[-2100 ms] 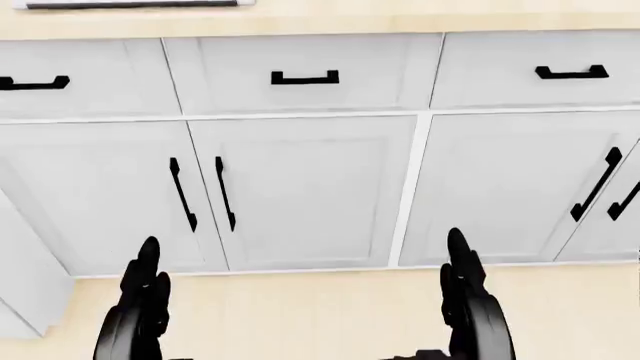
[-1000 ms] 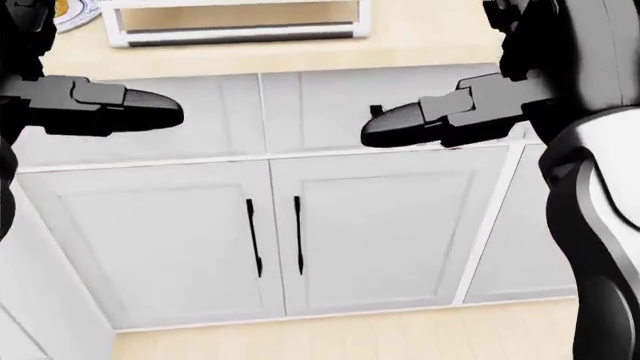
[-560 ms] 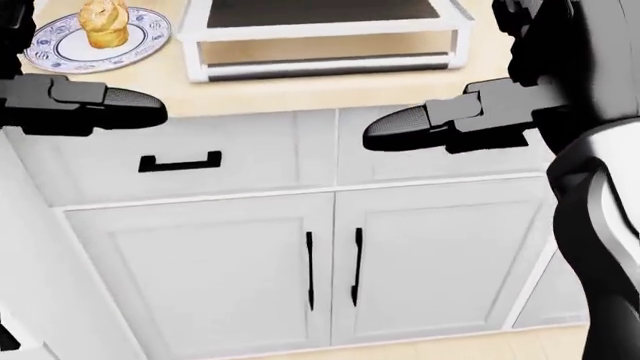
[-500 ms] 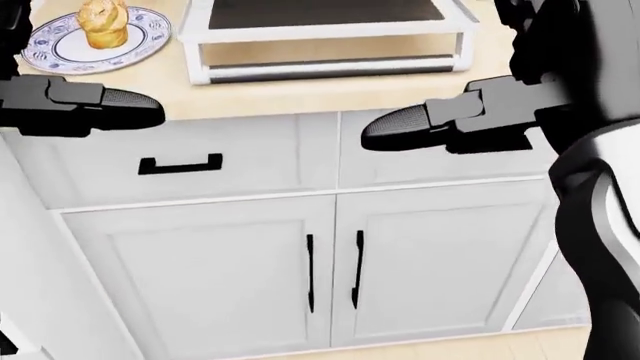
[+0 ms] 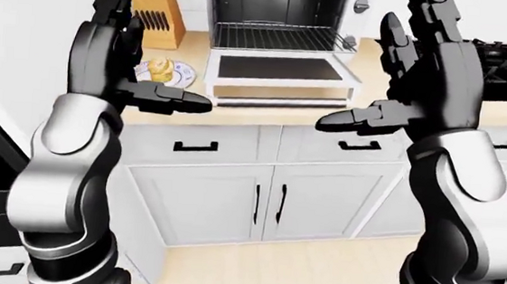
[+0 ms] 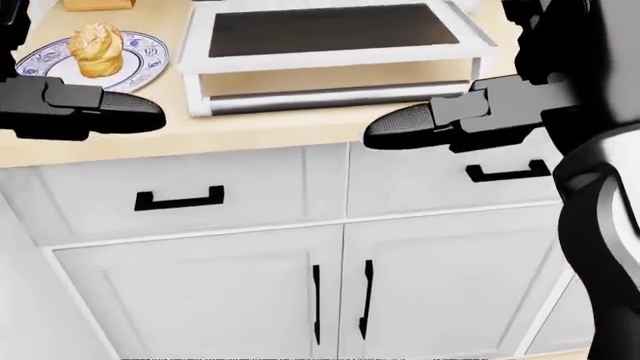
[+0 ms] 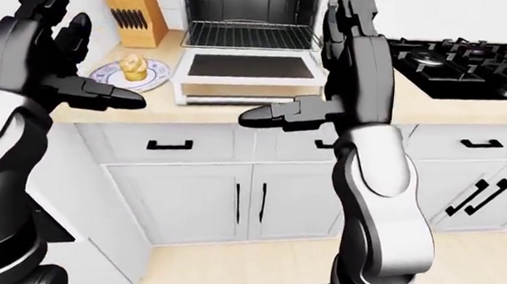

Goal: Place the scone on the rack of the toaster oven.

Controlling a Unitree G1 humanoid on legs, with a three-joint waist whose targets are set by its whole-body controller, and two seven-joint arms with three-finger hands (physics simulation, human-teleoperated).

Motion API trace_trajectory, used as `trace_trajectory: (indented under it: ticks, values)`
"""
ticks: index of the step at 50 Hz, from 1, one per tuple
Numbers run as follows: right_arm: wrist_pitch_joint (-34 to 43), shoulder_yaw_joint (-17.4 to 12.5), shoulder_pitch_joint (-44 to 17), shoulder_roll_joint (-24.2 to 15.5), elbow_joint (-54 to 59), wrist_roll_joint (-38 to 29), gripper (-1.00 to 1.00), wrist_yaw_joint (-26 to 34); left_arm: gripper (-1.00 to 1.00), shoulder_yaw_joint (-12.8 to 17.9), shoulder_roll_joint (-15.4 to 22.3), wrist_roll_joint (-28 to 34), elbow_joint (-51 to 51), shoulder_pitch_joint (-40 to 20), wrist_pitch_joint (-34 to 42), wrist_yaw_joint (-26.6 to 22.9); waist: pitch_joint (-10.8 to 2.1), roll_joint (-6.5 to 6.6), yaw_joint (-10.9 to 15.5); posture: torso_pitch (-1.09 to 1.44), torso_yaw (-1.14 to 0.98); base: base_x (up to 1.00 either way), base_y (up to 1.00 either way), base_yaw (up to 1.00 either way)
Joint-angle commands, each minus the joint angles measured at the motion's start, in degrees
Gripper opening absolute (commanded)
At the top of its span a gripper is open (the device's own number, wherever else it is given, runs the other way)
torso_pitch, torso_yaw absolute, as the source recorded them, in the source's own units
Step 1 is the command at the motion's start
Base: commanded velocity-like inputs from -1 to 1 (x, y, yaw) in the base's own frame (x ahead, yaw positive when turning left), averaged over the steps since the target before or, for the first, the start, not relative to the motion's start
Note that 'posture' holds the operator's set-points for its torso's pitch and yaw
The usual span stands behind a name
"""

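Observation:
The scone (image 6: 100, 49) is golden and sits on a blue-patterned white plate (image 6: 38, 61) on the wooden counter, left of the toaster oven. The toaster oven (image 5: 278, 8) stands open, its door (image 6: 330, 34) folded down flat and its wire rack (image 5: 276, 36) bare. My left hand (image 5: 138, 51) is raised, open and empty, just in front of the plate in the left-eye view. My right hand (image 5: 390, 78) is raised, open and empty, to the right of the oven door. Neither hand touches anything.
A wooden knife block (image 5: 150, 11) stands behind the plate. A black gas stove (image 7: 477, 64) is set in the counter to the right. White drawers (image 6: 180, 196) and cabinet doors (image 6: 340, 300) with black handles fill the space below the counter.
The camera has moved up and closer: the counter, plate, scone and oven door have come into the head view. Both hands rose from low near the floor to counter height.

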Motion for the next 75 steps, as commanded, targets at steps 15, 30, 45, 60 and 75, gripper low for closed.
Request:
trace_trajectory:
  ticks: [15, 30, 45, 60, 75]
  values:
    - [-1.1, -0.6, -0.6, -0.1, -0.9, 1.2, 1.0, -0.3, 1.0, 0.3, 0.2, 0.8, -0.3, -1.1, -1.2, 0.1, -1.27, -4.13, 1.1, 0.0, 0.0, 0.15, 0.02, 0.0]
    - [-0.2, -1.0, -0.1, -0.7, -2.3, 1.0, 1.0, 0.1, 1.0, 0.3, 0.4, 1.5, 0.0, -2.7, -0.8, -0.3, -1.85, 2.64, -0.1, 0.0, 0.0, 0.27, 0.0, 0.0]
    - [1.5, -0.9, -0.4, -0.9, -3.3, 0.3, 1.0, 0.0, 1.0, 1.2, 1.5, 0.4, -1.2, -2.5, -0.1, 0.6, -1.37, -4.05, 1.5, 0.0, 0.0, 0.18, 0.0, 0.0]
    - [-0.1, -2.5, -0.7, -1.9, -4.5, 2.2, 1.0, -1.8, 1.0, 0.8, 1.7, 0.6, -2.4, -2.1, 1.1, 0.0, -0.6, -1.44, -0.1, 0.0, 0.0, 0.07, 0.26, 0.0]
    - [-0.8, -2.6, -1.3, -2.6, -4.4, 3.5, 1.0, -3.3, 1.0, 1.1, 1.9, 1.0, -2.6, -2.5, 1.7, -0.7, -1.24, -1.15, 0.5, 0.0, 0.0, 0.09, 0.06, 0.0]
